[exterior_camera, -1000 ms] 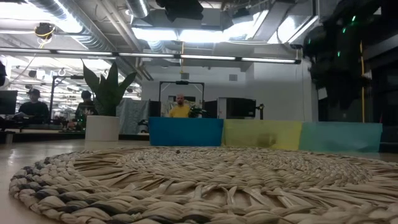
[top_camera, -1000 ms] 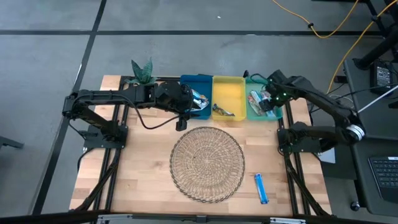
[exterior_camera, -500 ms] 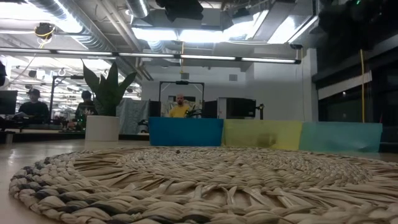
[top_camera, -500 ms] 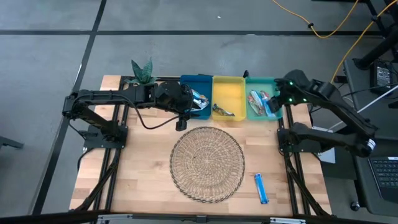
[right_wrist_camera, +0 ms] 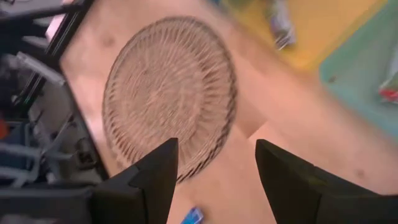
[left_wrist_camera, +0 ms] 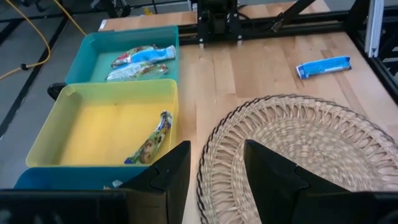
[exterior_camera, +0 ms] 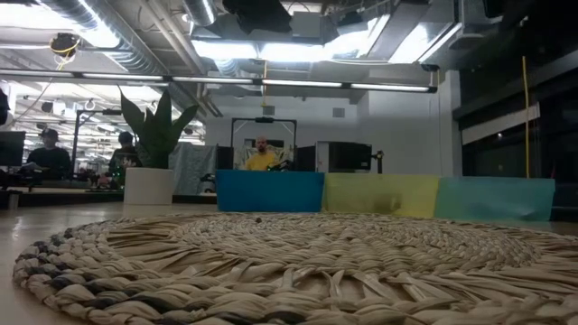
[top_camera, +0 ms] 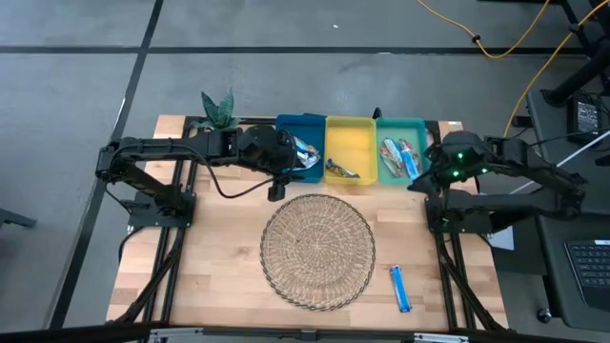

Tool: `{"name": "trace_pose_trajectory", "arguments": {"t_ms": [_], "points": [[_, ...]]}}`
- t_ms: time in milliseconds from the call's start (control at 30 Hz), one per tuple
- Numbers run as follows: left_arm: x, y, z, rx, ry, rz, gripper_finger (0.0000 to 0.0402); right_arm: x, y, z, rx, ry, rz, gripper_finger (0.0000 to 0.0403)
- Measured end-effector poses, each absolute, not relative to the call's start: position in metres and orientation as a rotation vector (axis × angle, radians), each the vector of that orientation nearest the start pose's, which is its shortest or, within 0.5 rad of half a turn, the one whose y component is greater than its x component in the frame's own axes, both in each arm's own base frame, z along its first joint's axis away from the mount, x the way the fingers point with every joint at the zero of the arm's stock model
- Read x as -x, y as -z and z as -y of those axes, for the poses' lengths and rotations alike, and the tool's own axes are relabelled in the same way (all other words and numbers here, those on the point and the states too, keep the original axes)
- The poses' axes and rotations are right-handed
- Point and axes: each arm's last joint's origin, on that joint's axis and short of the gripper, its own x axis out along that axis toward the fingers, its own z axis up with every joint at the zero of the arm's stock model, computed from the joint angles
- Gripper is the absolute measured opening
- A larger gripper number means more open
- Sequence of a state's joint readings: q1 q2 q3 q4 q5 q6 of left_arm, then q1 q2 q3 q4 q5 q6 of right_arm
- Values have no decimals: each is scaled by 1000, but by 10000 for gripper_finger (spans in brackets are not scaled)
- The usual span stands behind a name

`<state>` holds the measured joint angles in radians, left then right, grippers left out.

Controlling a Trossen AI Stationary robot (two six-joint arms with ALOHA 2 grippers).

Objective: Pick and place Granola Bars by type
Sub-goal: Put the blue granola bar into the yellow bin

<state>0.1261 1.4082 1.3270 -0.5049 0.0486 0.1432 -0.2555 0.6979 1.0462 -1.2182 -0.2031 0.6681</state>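
On the wood table [top_camera: 219, 276] a blue bar [top_camera: 400, 288] lies long axis twelve-to-six, at six o'clock from the nearer, open, empty right gripper [right_wrist_camera: 213, 180]; the left gripper [left_wrist_camera: 216, 177], also open and empty, waits by the blue tray [top_camera: 307, 124]

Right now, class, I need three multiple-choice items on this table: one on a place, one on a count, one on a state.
1. Where does the loose blue bar lie?
A. in the yellow tray
B. on bare wood beside the wicker mat
C. on the mat

2. How many trays stand in the row?
A. two
B. three
C. four

3. The left gripper's fingers are:
A. open, empty
B. shut on a bar
C. out of sight

Answers: 1 B, the high view shows it off the mat; 2 B, blue, yellow, teal; 3 A, the left wrist view shows a gap.
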Motion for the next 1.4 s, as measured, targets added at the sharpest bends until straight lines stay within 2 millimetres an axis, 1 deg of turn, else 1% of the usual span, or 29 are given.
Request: {"name": "trace_pose_trajectory", "arguments": {"t_ms": [133, 300, 467, 633, 733, 900, 1133, 1267, 1400], "points": [[-303, -349, -37, -81, -38, -609, 143, -98, -338, 6, -839, 298, -861, 215], [-303, -349, -38, -84, -58, -614, 143, -126, -333, -13, -799, 246, -927, 215], [-303, -349, -43, -81, -79, -615, 143, -154, -316, -45, -745, 220, -1080, 215], [-301, -349, -51, -74, -106, -617, 143, -171, -295, -81, -716, 248, -1238, 215], [-300, -349, -57, -74, -122, -618, 143, -175, -282, -103, -713, 305, -1280, 215], [-298, -349, -66, -67, -150, -619, 143, -178, -263, -136, -745, 434, -1278, 215], [-297, -349, -73, -59, -170, -619, 143, -178, -240, -168, -851, 598, -1307, 222], [-297, -349, -73, -57, -168, -618, 143, -181, -229, -182, -899, 618, -1300, 249], [-297, -349, -73, -57, -167, -618, 143, -181, -219, -191, -937, 686, -1318, 296]]}}
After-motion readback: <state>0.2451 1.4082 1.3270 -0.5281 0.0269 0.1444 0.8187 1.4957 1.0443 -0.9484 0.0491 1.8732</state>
